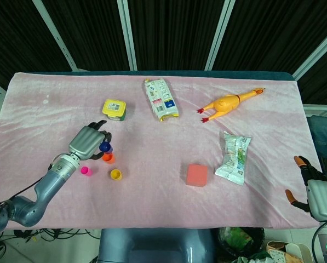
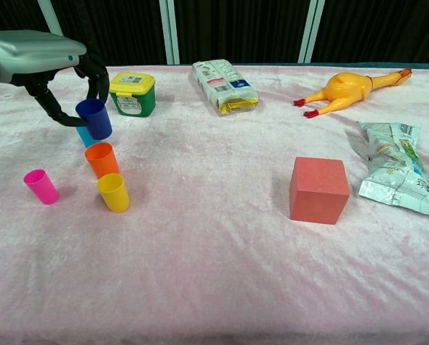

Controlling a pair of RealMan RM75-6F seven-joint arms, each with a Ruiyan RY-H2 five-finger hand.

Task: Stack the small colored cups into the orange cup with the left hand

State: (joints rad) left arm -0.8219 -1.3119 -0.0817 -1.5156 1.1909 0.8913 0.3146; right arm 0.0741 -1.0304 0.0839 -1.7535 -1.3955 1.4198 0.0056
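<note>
From the head view I see my left hand (image 1: 88, 142) over the left part of the pink cloth (image 1: 152, 192), pinching the dark blue cup (image 1: 104, 147) between its fingers. The orange cup (image 1: 108, 158) stands just below and to the right of it, upright on the cloth. The yellow cup (image 1: 115, 175) sits a little nearer the front edge, and the pink cup (image 1: 85, 171) lies left of it, close by my forearm. My right hand (image 1: 312, 189) hangs off the cloth's right edge, fingers loosely curled — I cannot tell whether they press together. Further back I see the yellow-lidded tub (image 1: 114, 108), a snack packet (image 1: 161, 98), the rubber chicken (image 1: 229, 102), a crumpled green-white bag (image 1: 234, 156) and the red block (image 1: 196, 175).

From the chest view my left hand (image 2: 45, 68) grips the dark blue cup (image 2: 94, 118) lifted clear of the cloth and tilted, its mouth up and leaning left. It hangs above and slightly behind the orange cup (image 2: 102, 159), not touching it. A light blue cup (image 2: 85, 136) peeks out behind the two, mostly hidden. The yellow cup (image 2: 113, 192) stands just in front of the orange one, the pink cup (image 2: 41, 186) well to the left. The tub (image 2: 132, 93) sits just right of my fingers — apart from them.
</note>
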